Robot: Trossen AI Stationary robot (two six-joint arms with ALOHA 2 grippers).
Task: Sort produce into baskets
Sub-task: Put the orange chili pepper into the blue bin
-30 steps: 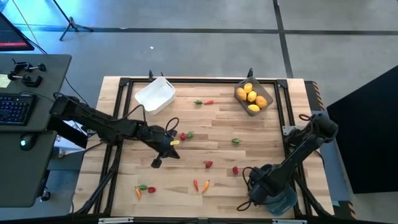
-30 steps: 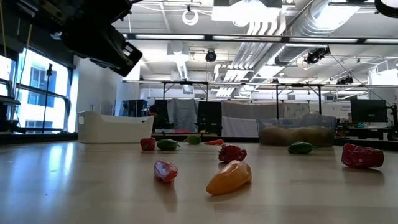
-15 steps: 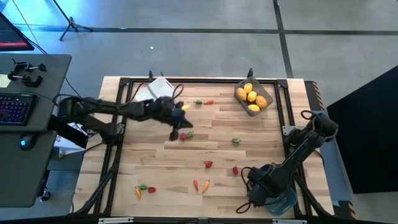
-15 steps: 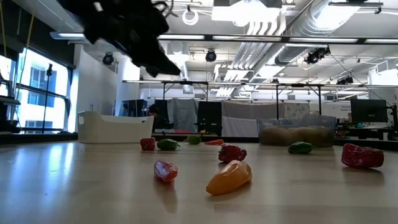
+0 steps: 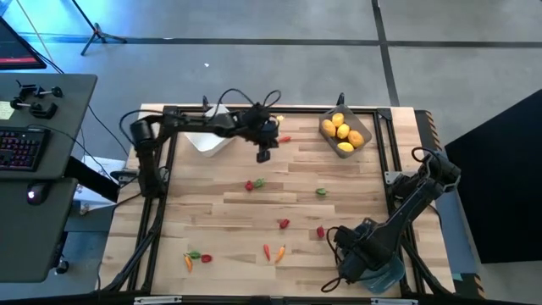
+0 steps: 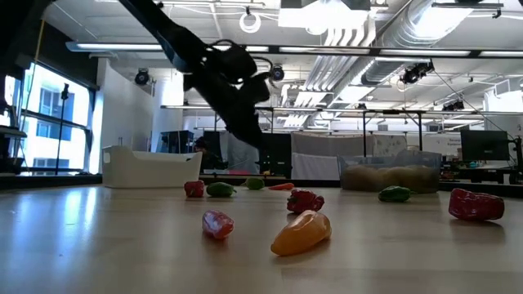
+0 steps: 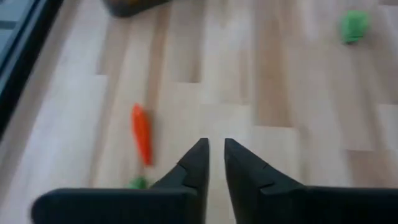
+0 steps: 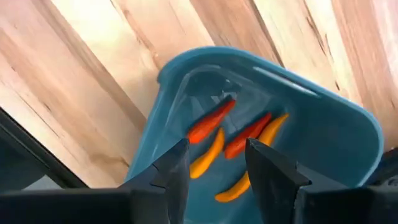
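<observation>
High view: wooden table with both arms over it, produce scattered across the boards.
Left gripper: stretched out toward the far edge, hanging over bare wood just beside the white basket; in the left wrist view its fingers stand nearly together with a thin slit between them, nothing held.
Below left gripper: an orange carrot-like piece lies on the boards, a green piece farther off (blurred, can't tell which kind).
Right gripper: low at the near right corner, directly over the blue-teal basket; in the right wrist view its fingers stand moderately apart, empty.
Blue-teal basket contents: several thin red and orange pieces lying side by side.
Grey basket: far right corner, filled with yellow and orange round fruits.
White basket: far left, partly hidden by the left arm (contents not visible).
Loose produce: red and green pair mid-table, a green piece to its right, two red pieces nearer the front, one red and one orange carrot-like piece at the front centre, a mixed cluster at the front left.
Low view: orange pepper and small red piece closest, the left arm up above them.
</observation>
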